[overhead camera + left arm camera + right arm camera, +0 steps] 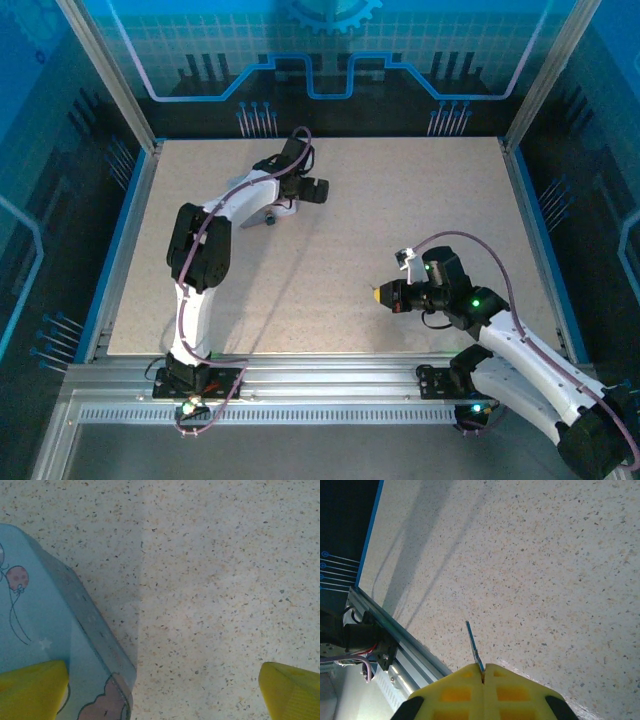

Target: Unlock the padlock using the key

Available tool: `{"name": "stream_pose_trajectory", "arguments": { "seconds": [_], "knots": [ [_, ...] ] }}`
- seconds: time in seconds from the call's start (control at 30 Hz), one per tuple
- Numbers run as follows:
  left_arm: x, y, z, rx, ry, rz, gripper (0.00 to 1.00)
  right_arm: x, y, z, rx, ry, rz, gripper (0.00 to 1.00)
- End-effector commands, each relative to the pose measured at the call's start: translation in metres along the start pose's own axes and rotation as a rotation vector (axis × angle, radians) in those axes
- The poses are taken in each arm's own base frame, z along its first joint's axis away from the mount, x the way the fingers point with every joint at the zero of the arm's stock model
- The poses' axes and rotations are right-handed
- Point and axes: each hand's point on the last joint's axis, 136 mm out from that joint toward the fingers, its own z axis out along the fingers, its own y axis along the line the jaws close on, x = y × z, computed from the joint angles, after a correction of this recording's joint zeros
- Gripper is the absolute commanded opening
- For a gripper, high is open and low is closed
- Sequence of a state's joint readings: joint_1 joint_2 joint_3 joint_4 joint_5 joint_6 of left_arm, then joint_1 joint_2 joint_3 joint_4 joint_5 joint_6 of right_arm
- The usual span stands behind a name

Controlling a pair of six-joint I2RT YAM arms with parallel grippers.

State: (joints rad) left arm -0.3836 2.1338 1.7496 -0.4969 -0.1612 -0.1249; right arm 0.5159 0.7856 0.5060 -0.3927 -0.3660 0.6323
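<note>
left gripper (160, 695): jaws wide apart, straddling edge of pale cartoon-printed box (40, 625) | right gripper (483, 672): clamped on thin dark metal key (472, 641)

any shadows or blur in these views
Top external: blue cast, arm shadows streak the speckled table. Left wrist: shade dims the left half over the pale cartoon-printed box; yellow fingertips look slightly soft. Right wrist: thin dark metal key sharp, diagonal shadows upper left.

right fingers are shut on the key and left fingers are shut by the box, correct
Not quite: the left fingers stand wide open by the box, as the left wrist view shows. The right fingers are shut on the key.
</note>
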Motion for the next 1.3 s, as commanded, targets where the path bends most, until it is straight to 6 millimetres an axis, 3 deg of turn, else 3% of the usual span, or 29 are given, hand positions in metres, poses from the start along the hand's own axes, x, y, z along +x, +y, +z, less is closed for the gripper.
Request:
{"name": "stream_pose_trajectory", "arguments": {
  "seconds": [0.0, 0.3, 0.57, 0.93, 1.27],
  "knots": [
    [0.003, 0.007, 0.006, -0.011, 0.028, 0.02, 0.99, -0.003, -0.002, -0.001, 0.015, -0.006, 0.021, 0.02],
    [0.038, 0.002, 0.016, 0.043, 0.079, -0.007, 0.99, -0.003, -0.004, 0.002, 0.019, 0.002, 0.031, 0.02],
    [0.066, -0.004, 0.008, 0.064, 0.067, -0.042, 0.99, -0.005, -0.006, 0.004, 0.023, 0.009, 0.034, 0.02],
    [0.1, -0.047, -0.013, 0.114, 0.056, 0.027, 0.99, -0.005, -0.014, -0.004, 0.022, 0.008, 0.054, 0.02],
    [0.135, -0.103, -0.044, 0.194, 0.066, 0.092, 0.99, -0.004, -0.028, -0.023, 0.042, -0.015, 0.085, 0.02]
  ]
}}
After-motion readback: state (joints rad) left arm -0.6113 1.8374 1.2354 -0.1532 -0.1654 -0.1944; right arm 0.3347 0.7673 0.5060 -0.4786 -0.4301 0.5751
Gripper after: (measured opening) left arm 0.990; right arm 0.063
